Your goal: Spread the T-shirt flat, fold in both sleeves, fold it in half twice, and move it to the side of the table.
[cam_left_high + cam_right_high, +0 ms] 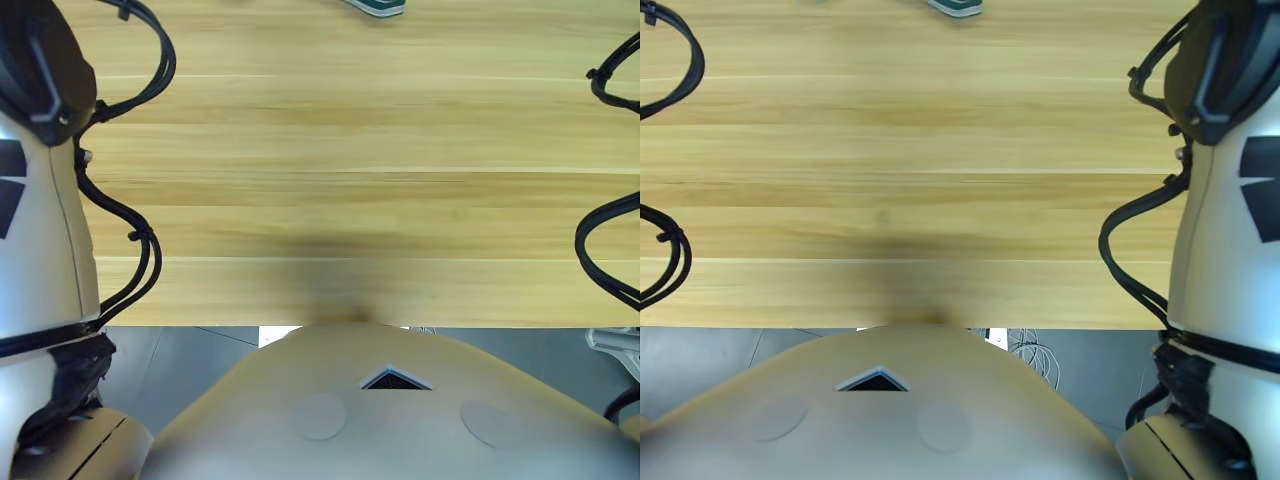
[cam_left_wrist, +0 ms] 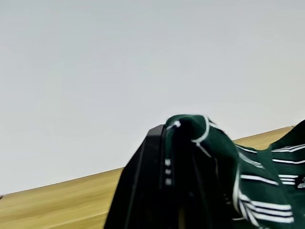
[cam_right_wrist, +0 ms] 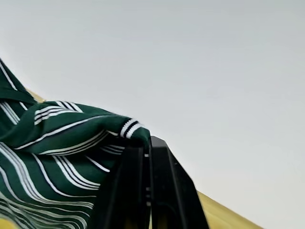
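Wooden table [image 1: 350,150]: light plank surface that runs the full width of the head views, with its near edge just in front of the robot. Left arm [image 1: 40,200] stands at the left side and right arm [image 1: 1230,200] at the right side, both raised and extending toward the far side, each with black cables [image 1: 140,250] looped alongside. A small dark green shape [image 1: 378,6] lies on the table at the far edge of the head views; it is cut off, and whether it belongs to the garment cannot be told. T-shirt [image 3: 57,143]: dark green with thin white stripes, lifted above the wood and held at two places. Left gripper [image 2: 171,138]: black fingers pressed together on a bunched fold of the T-shirt [image 2: 257,176], with the cloth draped over the fingertips and falling away to one side. Right gripper [image 3: 147,145]: fingers [image 3: 164,171] closed tight against each other, pinching a striped ribbed edge of the cloth at their tips, with the rest hanging down in folds beside them. In both wrist views a strip of table shows below the cloth and a plain pale wall [image 2: 143,57] stands behind it.
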